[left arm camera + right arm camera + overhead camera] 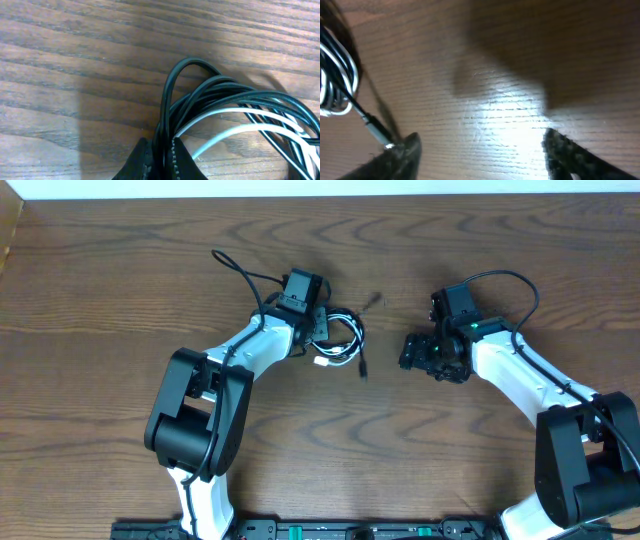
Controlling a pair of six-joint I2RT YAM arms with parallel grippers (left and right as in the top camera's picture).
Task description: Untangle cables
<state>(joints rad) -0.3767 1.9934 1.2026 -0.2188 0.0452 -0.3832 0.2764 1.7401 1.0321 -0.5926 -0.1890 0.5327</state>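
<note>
Left gripper (161, 156) pinches the cables (227, 90) — black strand, seemingly.

The cables (342, 338) lie bundled on the table (120, 260) between the two grippers, hard against the left gripper (321, 330), a strand caught between its fingers (182, 160). The right gripper (412, 352) sits apart, further right. One plug end (363, 368) trails toward the front edge.
</note>
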